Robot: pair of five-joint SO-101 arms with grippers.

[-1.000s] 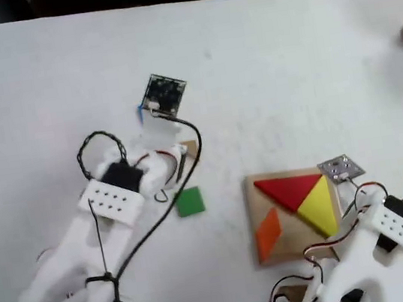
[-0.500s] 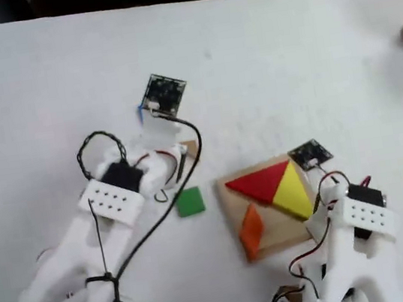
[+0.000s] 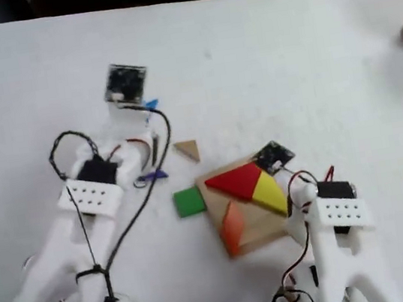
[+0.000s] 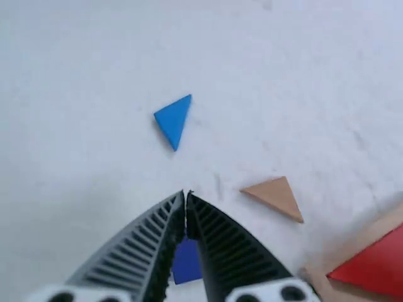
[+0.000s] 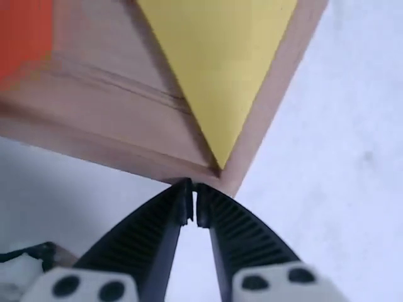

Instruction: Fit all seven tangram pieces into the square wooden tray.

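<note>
So the white table point(image 3: 286, 55) is running back to a dark strip of room. The wooden tray point(image 3: 262, 227) is sitting near the front edge, just beside the green square point(image 3: 188, 201). The left gripper point(image 4: 186, 196) and right gripper point(image 5: 192, 185) are both pinching closed on nothing, the right one at the tray's corner. Since a second ago the tray's been sliding left and twisting, and the left arm's been shifting left too.

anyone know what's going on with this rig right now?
Tangram job, three of seven pieces in. The tray holds the red triangle, yellow triangle and orange parallelogram. The right gripper, shut and empty, sits at the tray's corner and has shoved it, turning, toward the green square over the last second. The left gripper, also shut and empty, hovers near the blue triangle, tan triangle and another blue piece, all loose.
</note>
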